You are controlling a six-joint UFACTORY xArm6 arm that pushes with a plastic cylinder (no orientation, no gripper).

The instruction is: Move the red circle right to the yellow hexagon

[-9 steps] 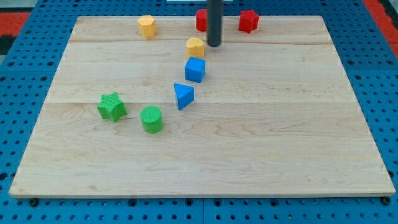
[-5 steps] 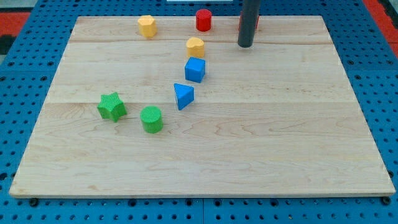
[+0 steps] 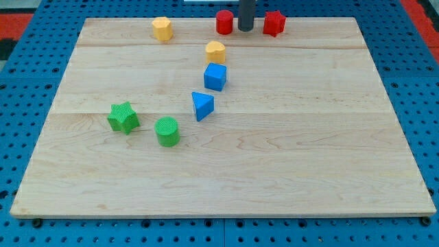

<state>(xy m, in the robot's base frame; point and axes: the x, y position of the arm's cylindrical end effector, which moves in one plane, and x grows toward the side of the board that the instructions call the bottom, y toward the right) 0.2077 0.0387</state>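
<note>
The red circle (image 3: 224,22) stands at the board's top edge, a little right of centre. The yellow hexagon (image 3: 162,28) sits to its left, near the top edge. My tip (image 3: 245,29) is just to the right of the red circle, between it and the red star-shaped block (image 3: 274,22). A small gap shows between the tip and the red circle.
A second yellow block (image 3: 215,51) lies below the red circle, with a blue cube (image 3: 215,77) and a blue triangle (image 3: 202,106) under it. A green star (image 3: 123,117) and a green cylinder (image 3: 167,131) sit at the lower left. The wooden board (image 3: 309,137) rests on a blue pegboard.
My tip swung from just right of centre, by the second yellow block, out to the right, then back left to the top edge between the two red blocks. No block has moved.
</note>
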